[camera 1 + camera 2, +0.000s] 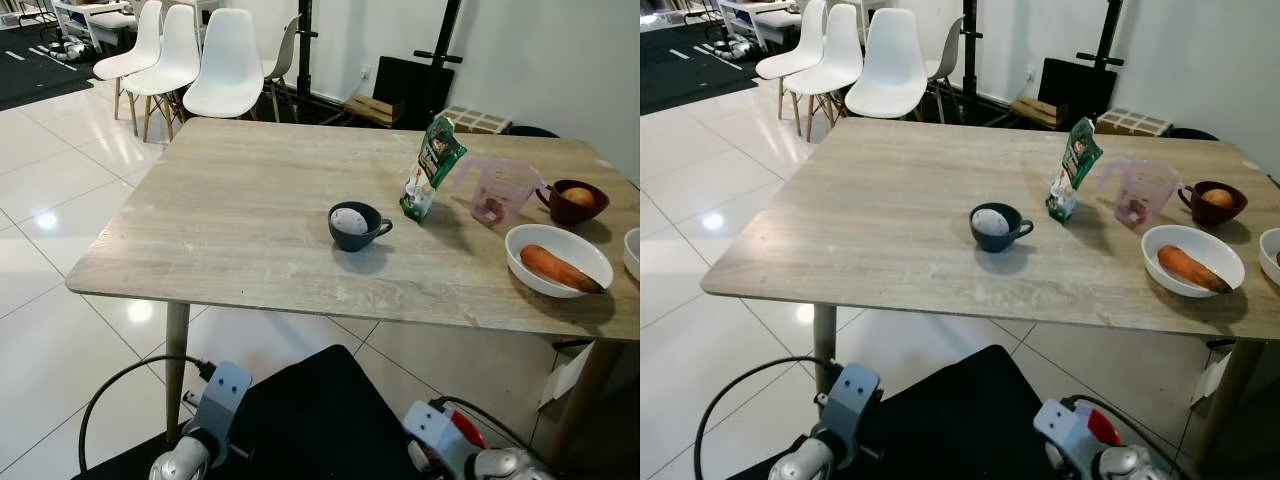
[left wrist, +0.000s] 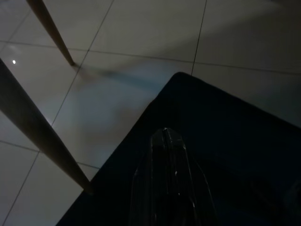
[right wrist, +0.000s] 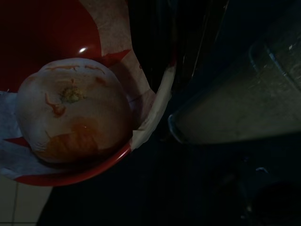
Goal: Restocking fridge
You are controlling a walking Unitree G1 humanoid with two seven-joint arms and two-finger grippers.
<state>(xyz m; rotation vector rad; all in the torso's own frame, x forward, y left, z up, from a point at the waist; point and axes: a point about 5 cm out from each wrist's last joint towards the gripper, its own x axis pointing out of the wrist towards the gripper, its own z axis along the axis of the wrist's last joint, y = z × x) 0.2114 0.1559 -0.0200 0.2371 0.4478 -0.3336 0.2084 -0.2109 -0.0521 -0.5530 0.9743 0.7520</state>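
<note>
**Groceries laid out on the worktop, both arms low**

The wooden worktop (image 1: 250,220) is seen ahead, carrying the goods to be stocked. Behind it, three white chairs (image 1: 222,62) are counted, with a fourth partly hidden.

One green pouch (image 1: 432,170) is stood upright near the middle; it is judged light and crinkly, best taken at its waist, gently, lest it buckle or tip. One translucent pink jug (image 1: 500,188) is set just beside it: rigid, light, with the handle as the natural hold. One white bowl (image 1: 558,260) holds a single carrot (image 1: 560,268), firm and easily pinched mid-length. One navy cup (image 1: 358,225) carries a pale egg-like item, probably fragile, so the cup's handle is favoured. One maroon cup (image 1: 576,202) holds a round brown item.

The left end effector (image 2: 165,188) is hung low over the floor, fingers pressed together. Whether the right end effector (image 3: 263,108) is apart or together cannot be told; a round orange fruit (image 3: 73,110) lies in a red bowl.
</note>
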